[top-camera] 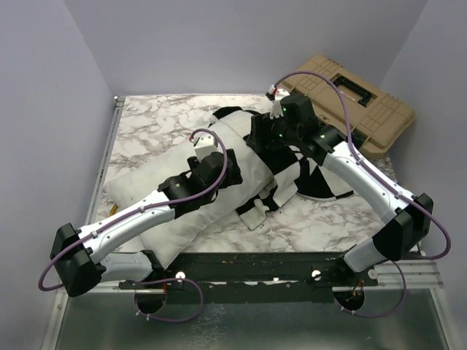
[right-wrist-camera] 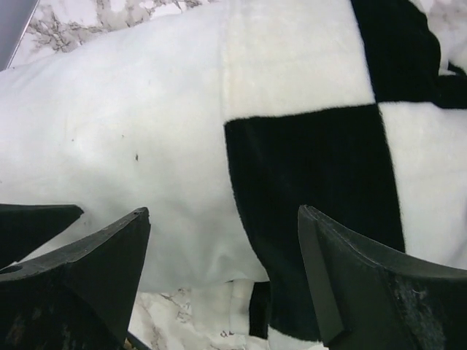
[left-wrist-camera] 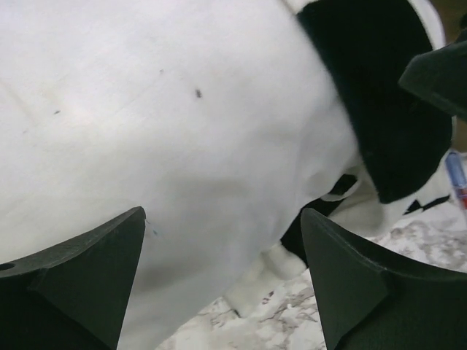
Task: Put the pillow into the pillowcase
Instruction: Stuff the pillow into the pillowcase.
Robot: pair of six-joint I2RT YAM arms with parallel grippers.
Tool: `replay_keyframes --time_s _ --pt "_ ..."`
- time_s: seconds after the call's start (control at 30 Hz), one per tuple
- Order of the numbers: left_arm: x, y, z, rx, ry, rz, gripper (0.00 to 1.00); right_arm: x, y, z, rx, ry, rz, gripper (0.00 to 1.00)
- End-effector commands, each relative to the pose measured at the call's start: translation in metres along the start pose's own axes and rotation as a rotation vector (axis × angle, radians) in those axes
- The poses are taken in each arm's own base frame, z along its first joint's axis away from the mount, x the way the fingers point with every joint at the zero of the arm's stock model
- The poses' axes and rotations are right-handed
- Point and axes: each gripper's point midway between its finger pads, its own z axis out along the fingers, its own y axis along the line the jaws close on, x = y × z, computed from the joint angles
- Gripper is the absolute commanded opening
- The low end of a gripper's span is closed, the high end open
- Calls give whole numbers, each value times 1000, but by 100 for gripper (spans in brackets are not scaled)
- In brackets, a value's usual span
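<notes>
— Where is the pillow (top-camera: 142, 186) on your screen?

— From the top camera I see it lying slantwise on the marbled surface (top-camera: 160, 117), running from 8 o'clock up toward the centre. Most of it is bare white.

— And the pillowcase (top-camera: 288, 171)?

— It is bunched from the centre out toward 3 o'clock, under my right arm. In both wrist views its black and white squares lie over the pillow's far end, with loose folds of it on the surface below.

— What are the claws doing?

— My left claw (left-wrist-camera: 222, 219) stands wide, its fingers spread just over the pillow's white flank and gripping no fabric. My right claw (right-wrist-camera: 223, 211) is also wide, poised over the line where the checked fabric meets the white.

— Anything else out there?

— A tan tool case (top-camera: 365, 102) sits at 1 o'clock, at the surface's far corner.
</notes>
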Motion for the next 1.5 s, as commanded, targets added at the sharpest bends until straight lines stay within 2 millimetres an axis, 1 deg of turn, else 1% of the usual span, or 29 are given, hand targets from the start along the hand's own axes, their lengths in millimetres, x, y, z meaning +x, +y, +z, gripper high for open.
replay_keyframes --time_s 0.0,0.13,0.27,0.33,0.37,0.4,0.43,0.47,0.5,0.6,0.67,0.7,0.77,0.8,0.83,0.87,0.97,1.03,1.07,1.13,1.2,1.27,1.3,1.33,1.37,1.43,1.47 --pt "9 34 -11 -126 44 106 88 2 -9 10 141 20 -108 85" --pt "20 37 -4 -137 78 82 87 24 -22 27 261 85 -165 81" --pt "37 43 5 -147 130 64 84 50 -41 50 347 154 -194 79" --pt "46 47 9 -143 166 61 81 59 -54 57 425 187 -196 75" --pt "50 50 11 -147 177 67 79 61 -60 58 458 197 -200 72" --pt "56 55 12 -157 187 76 75 58 -62 58 475 195 -201 67" --pt "60 60 14 -171 192 83 71 56 -61 57 473 188 -196 57" --pt "64 65 16 -184 197 89 67 53 -59 56 463 176 -187 44" --pt "68 69 18 -195 203 97 61 50 -57 55 456 165 -179 36" --pt "76 81 23 -229 205 120 48 44 -50 46 422 151 -159 16" --pt "78 86 28 -243 189 121 34 40 -42 37 385 141 -140 4" --pt "79 88 30 -249 180 121 26 38 -37 32 354 133 -132 1" --pt "79 88 34 -251 166 118 10 33 -23 20 283 115 -102 0" --pt "78 87 37 -248 160 118 2 28 -13 11 225 99 -92 0" --pt "77 83 39 -239 154 116 0 26 -2 5 170 91 -76 0" --pt "75 79 42 -225 146 115 0 25 7 -1 121 85 -57 0" --pt "63 60 52 -168 102 101 0 26 50 -19 -117 85 -10 0" --pt "50 40 58 -104 61 74 0 28 82 -32 -295 95 34 0" --pt "42 29 59 -68 35 53 0 34 100 -40 -404 123 64 0" --pt "19 3 57 29 -35 -6 0 37 125 -50 -560 150 123 0" --pt "-8 -20 51 108 -113 -65 0 43 143 -59 -679 195 180 0" --pt "-35 -34 41 158 -192 -115 0 46 159 -69 -805 211 235 0" --pt "-46 -37 36 171 -226 -134 0 48 165 -73 -854 218 258 0" --pt "-55 -40 31 180 -250 -145 0 51 166 -73 -867 220 283 0" --pt "-62 -41 27 183 -268 -147 0 56 163 -68 -848 217 297 0" --pt "-65 -37 20 177 -268 -121 0 69 146 -47 -719 231 324 0" --pt "-63 -32 17 162 -256 -100 0 77 137 -37 -653 247 321 0"
